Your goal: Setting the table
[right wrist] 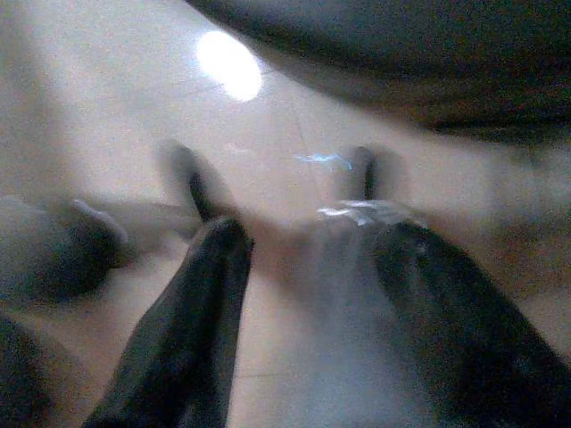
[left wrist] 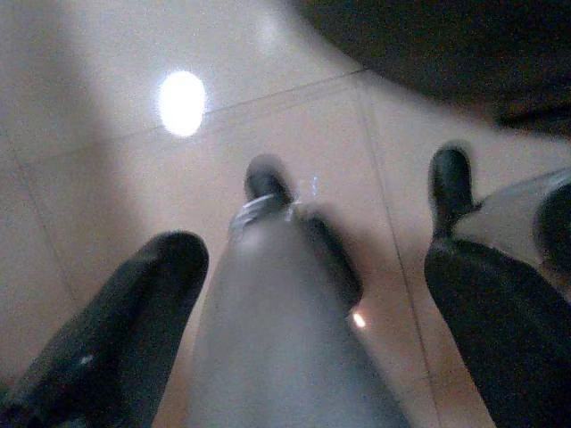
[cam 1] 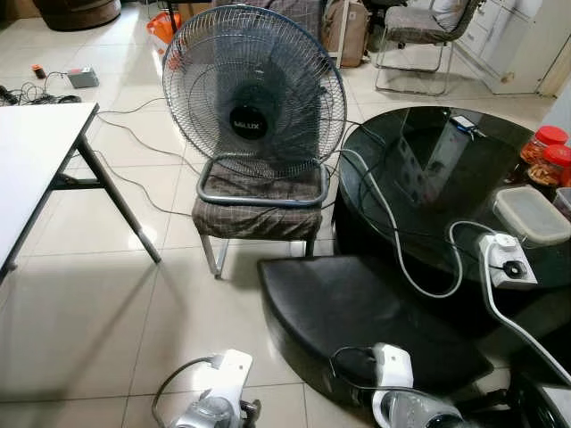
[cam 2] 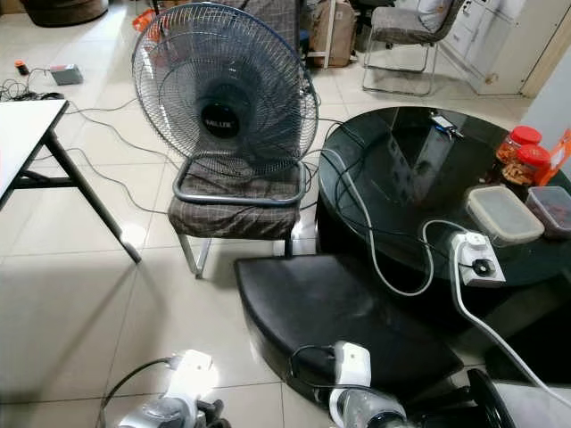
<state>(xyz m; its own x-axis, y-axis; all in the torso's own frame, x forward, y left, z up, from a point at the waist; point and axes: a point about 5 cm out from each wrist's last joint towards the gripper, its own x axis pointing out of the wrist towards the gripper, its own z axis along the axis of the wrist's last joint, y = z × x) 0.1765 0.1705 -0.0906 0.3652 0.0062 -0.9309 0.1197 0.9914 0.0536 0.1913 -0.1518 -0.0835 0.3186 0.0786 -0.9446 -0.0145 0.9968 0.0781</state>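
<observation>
A round black glass table (cam 1: 419, 178) with a glossy top carries two clear lidded plastic containers (cam 2: 504, 214), two red-capped jars (cam 2: 522, 153) and a white power strip (cam 2: 477, 259) trailing a pale cable, with a curved black padded bench (cam 1: 357, 321) just beside it on the cream tile floor (cam 1: 107, 303). A wire-caged fan (cam 1: 252, 94), its hub label too small to read, stands on a plaid-cushioned metal chair (cam 1: 259, 214) near a white folding table (cam 1: 36, 152). Both arms hang low over the tiles, the left gripper (left wrist: 312, 321) and right gripper (right wrist: 312, 303) each with fingers spread apart and holding nothing.

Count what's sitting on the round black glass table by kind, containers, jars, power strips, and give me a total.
Clear lidded containers: 2
Red-lidded jars: 2
White power strip: 1
Small device at the far edge: 1
Total: 6
</observation>
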